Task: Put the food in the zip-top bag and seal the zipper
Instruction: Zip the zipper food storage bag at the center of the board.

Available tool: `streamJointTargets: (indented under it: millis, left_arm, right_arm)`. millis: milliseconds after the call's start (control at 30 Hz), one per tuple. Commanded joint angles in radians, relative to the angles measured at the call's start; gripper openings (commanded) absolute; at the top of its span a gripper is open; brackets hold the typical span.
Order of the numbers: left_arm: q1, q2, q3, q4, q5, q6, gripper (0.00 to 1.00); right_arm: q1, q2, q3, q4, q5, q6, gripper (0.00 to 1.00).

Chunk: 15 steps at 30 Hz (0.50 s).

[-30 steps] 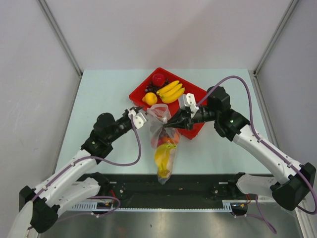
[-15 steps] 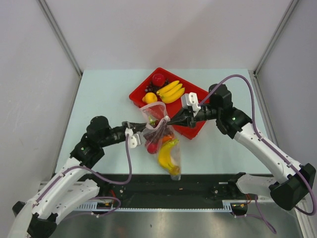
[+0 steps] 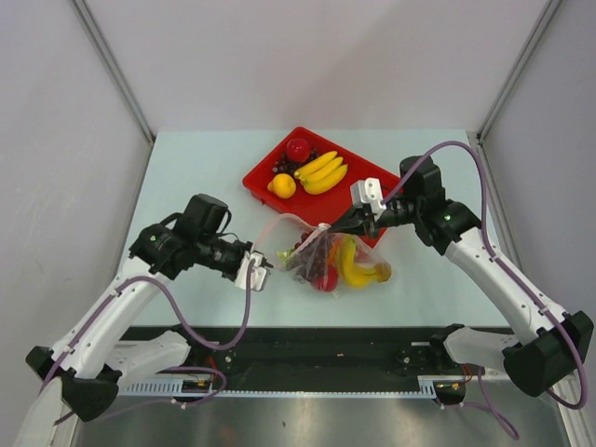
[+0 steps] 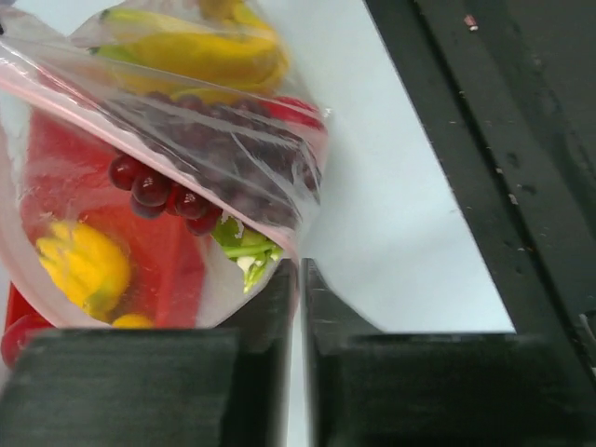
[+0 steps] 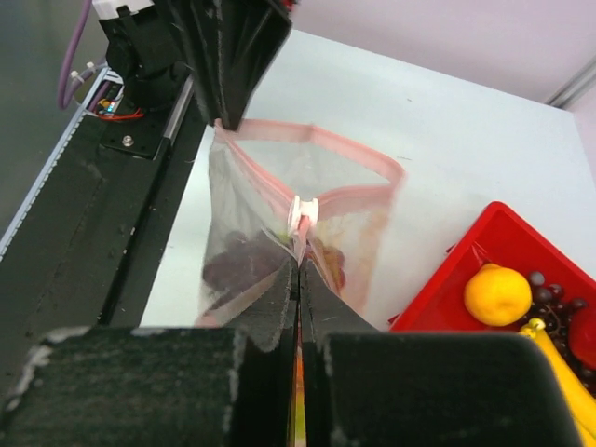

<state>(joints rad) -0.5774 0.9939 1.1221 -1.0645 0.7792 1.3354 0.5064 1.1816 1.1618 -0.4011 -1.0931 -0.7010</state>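
Pale tabletop (image 3: pixel 196 177): zip-top bag (image 3: pixel 340 265) now swung flat at centre, mouth stretched. Left pincer (image 3: pixel 264 270) slightly open at its 9 o'clock corner, right pincer (image 3: pixel 328 230) clamped on zipper (image 5: pixel 270 128) at 12. Sealing looks imminent, yet food (image 3: pixel 321 173) remains in tray (image 3: pixel 365 175).

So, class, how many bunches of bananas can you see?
2: one banana bunch on the red tray, another bunch inside the clear bag; more may be hidden inside it.

The left arm (image 3: pixel 112 312) and right arm (image 3: pixel 498 279) have white shells, black joints, looping purple cables (image 3: pixel 452 142) and black-fingered end effectors (image 3: pixel 267 267).
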Motion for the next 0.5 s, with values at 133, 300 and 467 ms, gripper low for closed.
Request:
streamJointTargets:
  millis: [133,300,467]
  left_arm:
    - [0.004,-0.058,0.097,0.269,0.069,-0.447,0.48]
    - [-0.028,-0.017,0.114,0.527,0.031,-0.760,0.55]
    - [-0.099,0.081,0.149,0.681,-0.051,-0.939,0.57]
  right_arm:
    - [0.001,-0.043,0.073,0.117,-0.062,-0.012,0.00]
    - [0.021,-0.059,0.072,0.137,-0.060,0.029,0.00]
    - [0.035,-0.060,0.072,0.168,-0.053,0.070,0.00]
